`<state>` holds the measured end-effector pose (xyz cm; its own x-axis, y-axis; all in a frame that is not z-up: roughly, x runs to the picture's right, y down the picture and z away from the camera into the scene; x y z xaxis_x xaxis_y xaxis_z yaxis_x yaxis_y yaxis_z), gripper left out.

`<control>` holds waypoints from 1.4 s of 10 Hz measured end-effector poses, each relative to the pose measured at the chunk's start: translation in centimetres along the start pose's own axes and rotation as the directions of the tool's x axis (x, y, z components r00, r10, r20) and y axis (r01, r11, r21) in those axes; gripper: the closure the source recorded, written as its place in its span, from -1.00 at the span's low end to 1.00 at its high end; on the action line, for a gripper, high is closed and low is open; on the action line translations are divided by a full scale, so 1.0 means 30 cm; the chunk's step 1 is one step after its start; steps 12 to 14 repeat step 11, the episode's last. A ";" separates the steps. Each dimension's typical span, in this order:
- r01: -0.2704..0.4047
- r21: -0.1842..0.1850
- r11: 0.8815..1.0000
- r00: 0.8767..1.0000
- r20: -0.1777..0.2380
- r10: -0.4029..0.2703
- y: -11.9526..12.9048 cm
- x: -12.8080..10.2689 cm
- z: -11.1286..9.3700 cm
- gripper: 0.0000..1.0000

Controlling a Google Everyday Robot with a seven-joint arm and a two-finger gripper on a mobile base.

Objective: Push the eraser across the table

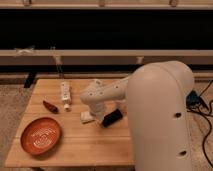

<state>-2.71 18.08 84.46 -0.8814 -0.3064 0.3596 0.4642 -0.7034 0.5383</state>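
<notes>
The eraser (113,118) is a flat black block lying tilted on the light wooden table (80,147), right of its middle and close to the big white arm. My gripper (101,113) is at the end of the white arm, low over the table, right beside the eraser's left end. A small whitish-beige block (87,118) lies just left of the gripper. Much of the gripper is hidden by the arm's own wrist (96,96).
An orange plate (41,135) sits at the table's front left. A small brown object (50,106) and a white tube-like item (65,95) lie at the left back. The robot's white body (160,120) covers the table's right side. Cables (200,105) lie on the floor at right.
</notes>
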 end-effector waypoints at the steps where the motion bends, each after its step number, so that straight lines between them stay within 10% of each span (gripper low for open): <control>1: -0.009 -0.006 1.000 1.000 0.000 0.009 0.025 -0.016 -0.002 0.94; 7: -0.041 -0.034 0.999 0.993 -0.110 0.037 0.130 -0.042 -0.103 0.88; 11: 0.066 -0.023 0.998 0.973 -0.219 -0.070 0.121 0.099 -0.223 0.33; 14: 0.066 -0.023 0.998 0.973 -0.219 -0.070 0.121 0.099 -0.223 0.33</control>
